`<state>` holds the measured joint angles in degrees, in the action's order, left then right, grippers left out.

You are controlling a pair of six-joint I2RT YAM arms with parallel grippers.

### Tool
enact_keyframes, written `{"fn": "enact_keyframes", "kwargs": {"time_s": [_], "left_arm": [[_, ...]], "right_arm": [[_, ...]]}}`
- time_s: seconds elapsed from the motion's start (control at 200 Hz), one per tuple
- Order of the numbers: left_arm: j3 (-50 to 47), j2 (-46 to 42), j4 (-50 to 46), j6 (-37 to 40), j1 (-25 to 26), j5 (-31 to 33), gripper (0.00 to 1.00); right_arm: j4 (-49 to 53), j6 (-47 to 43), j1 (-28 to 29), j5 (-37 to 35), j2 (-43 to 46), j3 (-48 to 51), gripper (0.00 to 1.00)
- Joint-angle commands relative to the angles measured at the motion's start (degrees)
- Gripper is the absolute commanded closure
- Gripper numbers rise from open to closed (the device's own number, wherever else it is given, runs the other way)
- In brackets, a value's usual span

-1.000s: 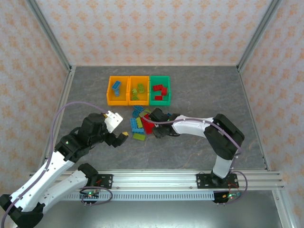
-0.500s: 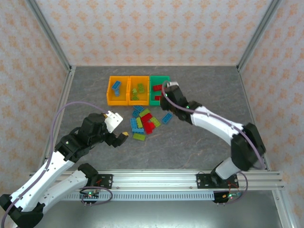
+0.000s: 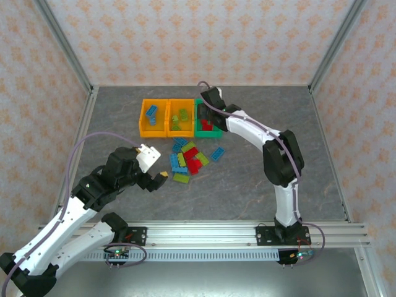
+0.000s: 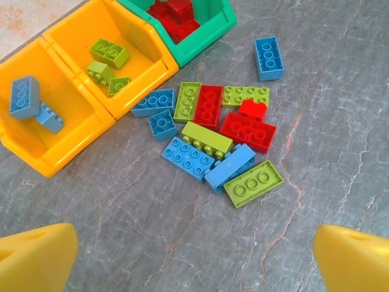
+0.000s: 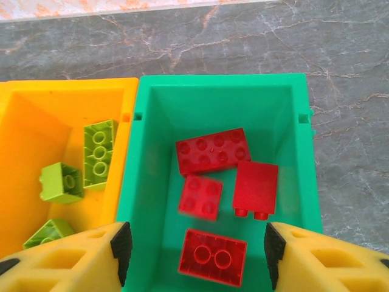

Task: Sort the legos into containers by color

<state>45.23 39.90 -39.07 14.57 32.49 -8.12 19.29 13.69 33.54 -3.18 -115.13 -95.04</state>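
Three containers stand in a row: a left orange bin with blue legos, a middle orange bin with lime ones, and a green bin with several red bricks. My right gripper hovers over the green bin, open. A red brick lies studs-down on the bin floor below the gap between its fingers, touching neither. A loose pile of blue, lime and red legos lies in front of the bins. My left gripper is open wide, near-left of the pile, holding nothing.
One blue brick lies apart, right of the pile. A flat lime plate is the pile's nearest piece to my left gripper. Metal frame posts and patterned walls bound the grey table. Bare table lies right of and in front of the pile.
My right arm has swung from the pile up to the green bin and its jaws have opened there. The left arm has not moved.
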Motion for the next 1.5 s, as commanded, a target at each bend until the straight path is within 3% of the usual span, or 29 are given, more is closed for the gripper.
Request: {"fn": "enact_keyframes", "kwargs": {"time_s": [0.0,0.085,0.18,0.275,0.34,0.42,0.475,0.561,0.716,0.841,0.931,1.011,1.251,1.496], "left_arm": [[-0.6,-0.6,2.7,-2.3,-0.5,-0.4,0.0],[-0.2,-0.3,3.3,-5.7,-0.4,1.5,0.0],[2.2,1.4,2.8,-14.4,-0.4,6.0,0.01],[9.7,6.8,-5.8,-30.6,-0.4,9.5,0.1],[12.4,11.3,-9.1,-41.6,-0.1,7.1,0.15],[11.8,16.1,-7.4,-54.1,2.8,5.0,0.2],[10.5,19.1,-4.5,-62.3,5.7,6.0,0.3],[9.8,25.0,-0.5,-71.8,10.9,7.6,0.37],[18.3,39.6,-3.7,-76.2,19.0,13.9,0.41],[22.4,50.4,-5.0,-80.0,20.0,14.6,0.59],[25.1,56.9,-5.0,-80.5,20.0,14.9,0.63],[27.5,61.3,-5.5,-80.0,19.9,15.5,0.62],[28.9,66.7,-5.2,-79.9,19.0,20.8,0.43],[28.6,71.3,-1.3,-77.5,17.1,18.8,0.42]], "right_arm": [[2.2,0.0,0.1,2.2,10.0,3.8,0.39],[2.2,1.4,0.0,4.3,18.7,10.8,0.39],[2.4,3.6,0.1,8.0,29.2,19.2,0.36],[6.0,5.9,0.2,9.9,39.8,26.2,0.31],[8.7,8.2,0.3,8.6,46.8,31.3,0.27],[9.4,11.2,0.3,5.0,56.3,39.1,0.2],[8.9,13.7,0.2,3.2,61.7,44.2,0.17],[7.0,17.3,0.1,4.8,67.4,50.2,0.13],[8.2,19.9,0.2,6.0,70.0,52.9,0.12],[10.5,20.2,0.2,3.3,69.8,52.3,0.11],[11.3,19.1,0.2,3.4,69.9,51.3,0.1],[12.3,18.0,0.2,3.9,70.1,50.4,0.1],[15.0,15.9,0.1,2.7,72.1,50.0,0.1],[14.5,15.9,0.2,2.1,73.3,50.8,0.09]]}}
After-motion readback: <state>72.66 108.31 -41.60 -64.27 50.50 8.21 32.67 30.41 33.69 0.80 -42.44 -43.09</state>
